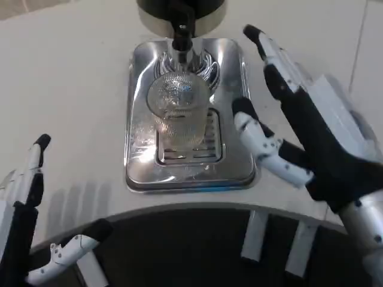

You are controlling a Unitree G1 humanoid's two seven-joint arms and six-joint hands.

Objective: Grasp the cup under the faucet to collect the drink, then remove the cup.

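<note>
My right hand is spread, fingers apart and holding nothing, hovering just to the right of the cup. Its thumb reaches in toward the glass but I see a gap between them; the long fingers point up and away along the tray's right edge.

The cup is clear, textured glass, standing upright on the slotted grate in the middle of the shiny metal drip tray. It sits directly below the black faucet, which hangs down from the dispenser body at the top of my view. Through the glare and the ribbed pattern I cannot tell whether there is any drink inside; the glass looks see-through from rim to base.

The tray rests on the white table, close to its curved front edge.

My left hand is low at the left, well apart from the tray, fingers loosely spread with nothing in them, one fingertip pointing up over the tabletop and the thumb jutting out over the dark edge below.
</note>
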